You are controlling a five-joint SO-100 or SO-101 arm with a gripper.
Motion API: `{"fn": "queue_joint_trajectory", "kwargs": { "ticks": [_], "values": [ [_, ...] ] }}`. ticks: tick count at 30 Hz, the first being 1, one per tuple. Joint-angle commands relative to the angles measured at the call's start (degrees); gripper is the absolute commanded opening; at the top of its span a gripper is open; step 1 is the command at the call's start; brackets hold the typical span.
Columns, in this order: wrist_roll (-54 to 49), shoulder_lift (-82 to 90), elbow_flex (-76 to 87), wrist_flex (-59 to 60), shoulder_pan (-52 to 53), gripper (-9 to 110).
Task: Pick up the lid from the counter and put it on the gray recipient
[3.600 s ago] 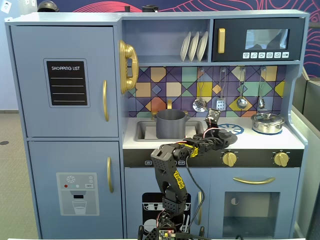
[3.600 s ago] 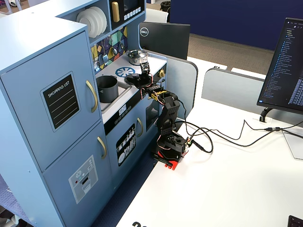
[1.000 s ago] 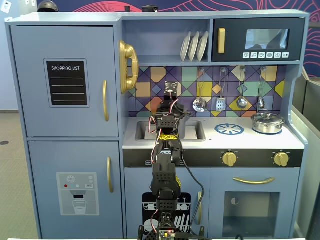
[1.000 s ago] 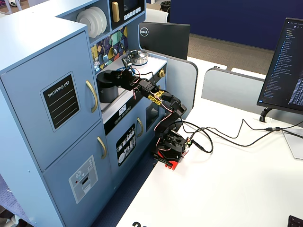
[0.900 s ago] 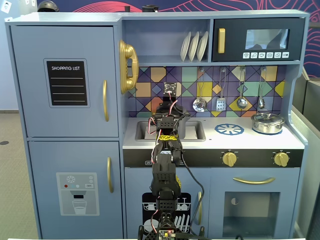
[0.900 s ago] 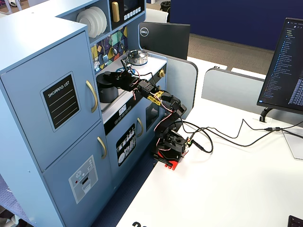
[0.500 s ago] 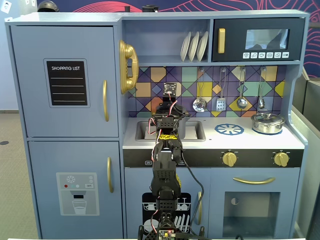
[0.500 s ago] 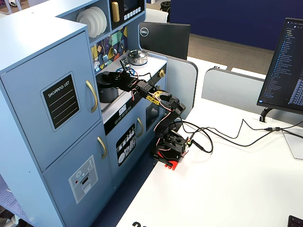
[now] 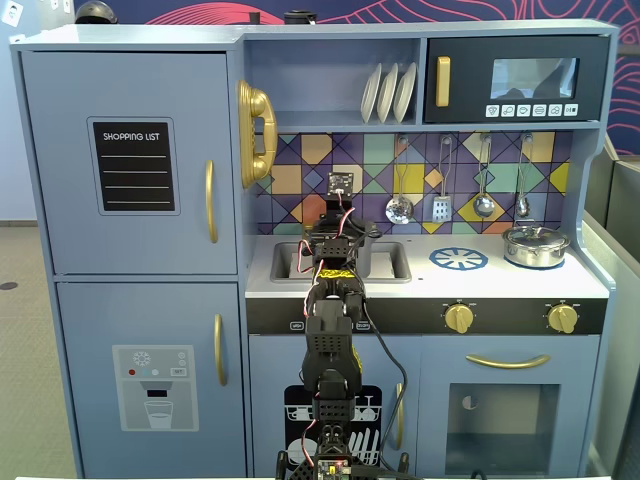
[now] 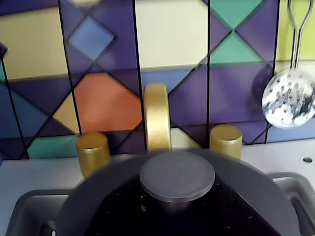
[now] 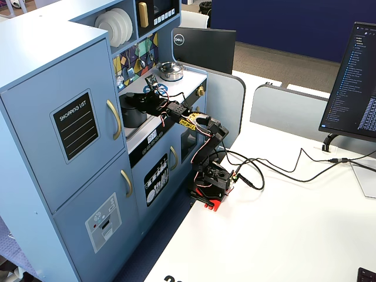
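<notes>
The placing step looks under way: the lid (image 10: 177,175) sits over the gray recipient (image 11: 134,110) in the sink basin (image 9: 395,262), below the gold faucet (image 10: 157,115); whether the gripper (image 9: 338,240) grips it I cannot tell; next, release and lift clear.

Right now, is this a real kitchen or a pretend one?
Pretend, most likely: a blue toy kitchen standing in an office. A Dell monitor and a white desk sit beside it, and a small robot arm reaches over its sink.
</notes>
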Motion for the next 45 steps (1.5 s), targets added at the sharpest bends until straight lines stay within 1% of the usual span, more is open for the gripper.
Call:
{"fn": "queue_joint_trajectory", "kwargs": {
  "ticks": [1,23,24,27,33,36,40,45],
  "values": [
    [0.09,1.58,-0.53,-1.67,0.35,0],
    [-2.37,6.06,1.85,0.00,1.32,0],
    [-2.37,6.33,1.76,0.26,1.32,1],
    [-1.67,7.29,1.85,2.29,2.20,17],
    [-0.26,8.09,1.85,3.69,3.96,32],
    [-0.09,8.88,1.67,4.57,4.13,34],
    [0.00,12.04,1.32,7.91,3.43,34],
    [1.41,22.85,1.14,22.94,1.67,31]
  ]
}}
